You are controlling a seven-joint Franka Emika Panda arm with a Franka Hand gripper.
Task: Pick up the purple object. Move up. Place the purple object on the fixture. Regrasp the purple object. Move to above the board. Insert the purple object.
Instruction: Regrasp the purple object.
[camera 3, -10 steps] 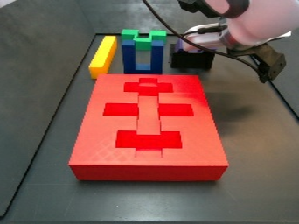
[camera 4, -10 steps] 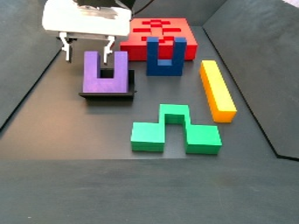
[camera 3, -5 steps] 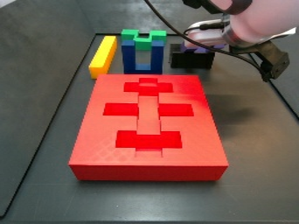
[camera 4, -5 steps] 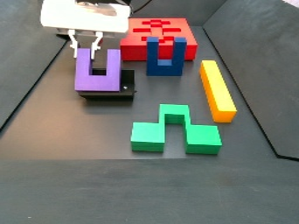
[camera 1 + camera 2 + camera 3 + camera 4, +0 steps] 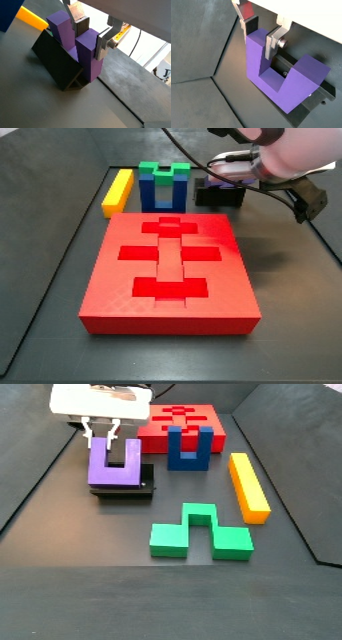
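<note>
Wrist views show the dark-purple U-shaped plastic block (image 5: 281, 80) propped on the black stepped fixture (image 5: 57, 62), prongs up. The gripper (image 5: 106, 442) has closed since a second ago; its silver fingers (image 5: 272, 44) now straddle one prong, seemingly clamped, so regrasping is underway.

Blue block (image 5: 189, 450) upright beside yellow bar (image 5: 247, 486); green piece (image 5: 199, 532) apart.

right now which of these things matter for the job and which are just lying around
In the job:
- purple object, standing on the fixture
- fixture
- board
- gripper, fingers astride one prong of the purple object

Lying about:
- blue block
- green piece
- yellow bar
</note>
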